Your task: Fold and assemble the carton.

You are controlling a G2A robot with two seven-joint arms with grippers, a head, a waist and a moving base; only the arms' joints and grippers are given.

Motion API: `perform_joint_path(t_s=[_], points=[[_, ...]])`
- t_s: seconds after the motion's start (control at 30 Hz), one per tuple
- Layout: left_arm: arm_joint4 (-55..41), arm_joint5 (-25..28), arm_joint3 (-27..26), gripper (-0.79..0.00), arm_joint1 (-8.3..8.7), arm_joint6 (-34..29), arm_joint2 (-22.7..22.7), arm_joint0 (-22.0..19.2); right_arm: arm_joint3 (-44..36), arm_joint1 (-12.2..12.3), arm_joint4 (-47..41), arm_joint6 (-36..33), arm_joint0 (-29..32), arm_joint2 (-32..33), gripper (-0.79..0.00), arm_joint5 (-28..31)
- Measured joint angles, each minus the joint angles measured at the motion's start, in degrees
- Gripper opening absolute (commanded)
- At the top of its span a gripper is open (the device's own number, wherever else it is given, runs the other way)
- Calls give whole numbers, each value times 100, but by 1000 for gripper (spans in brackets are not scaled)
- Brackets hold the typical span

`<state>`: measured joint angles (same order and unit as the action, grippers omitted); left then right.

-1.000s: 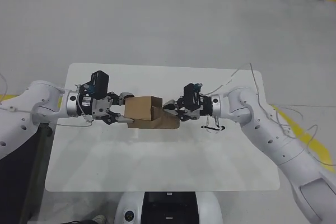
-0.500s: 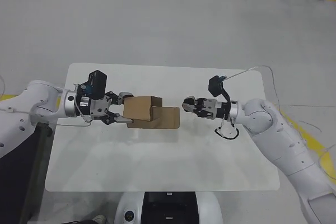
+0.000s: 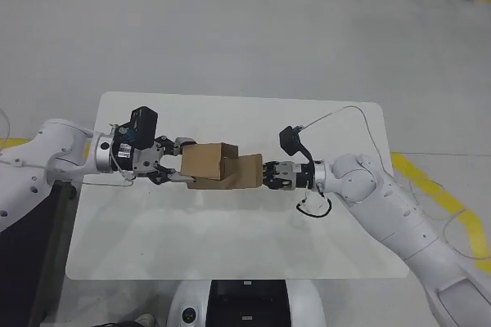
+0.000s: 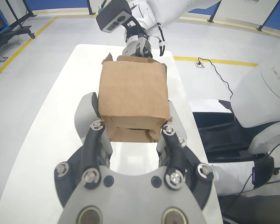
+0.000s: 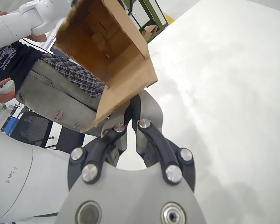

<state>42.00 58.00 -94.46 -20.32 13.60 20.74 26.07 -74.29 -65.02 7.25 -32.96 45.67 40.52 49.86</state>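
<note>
Left fingers [image 4: 84, 113] clamp the folded end of the brown cardboard carton [image 4: 133, 89] from both sides, right fingers [image 5: 151, 110] press shut against a loose flap at its open opposite end, and the left gripper alone holds it over the middle of the white counter [image 3: 229, 237], pale grey floor [image 3: 229, 49] around.

Brown corrugated cardboard carton [image 3: 221, 163]: already box-shaped, lying on its side, long axis running between the two arms, over middle of white table [image 3: 229, 245]. End nearest left gripper [image 3: 173, 159] folded closed, flap edges ragged, fingers pressed on either side of that end. Opposite end open, flaps spread outward, bare interior showing with folded flaps at far end. One flap of open end touched from outside by shut right gripper [image 5: 130, 108]. Upper face plain and flat.
</note>
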Motion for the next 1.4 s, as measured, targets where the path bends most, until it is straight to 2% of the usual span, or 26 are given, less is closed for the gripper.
perform_joint_path(t_s=[0.5, 0.7, 0.9, 1.07, 1.23, 1.4], points=[[-78, 0, -34, -529, -60, -302, -135, -54, -252, -143, 639, 95, -208, -47, -785, 51], [-87, 0, -49, -523, -35, -284, -135, -65, -145, -179, 730, 158, -223, -29, -785, 53], [-72, 0, -7, -517, 24, -151, -82, -36, -51, -116, 931, 258, -64, 207, -785, -71], [-49, 0, -26, -517, 61, -93, -57, 4, -183, 0, 1443, 399, 56, 603, -785, -253], [-1, 0, -106, -514, 81, -115, -76, 43, -612, 74, 2227, 941, 152, 1013, -785, -185], [20, 0, -181, -517, 72, -132, -104, 46, -700, 10, 2497, 1069, 91, 886, -785, -170]])
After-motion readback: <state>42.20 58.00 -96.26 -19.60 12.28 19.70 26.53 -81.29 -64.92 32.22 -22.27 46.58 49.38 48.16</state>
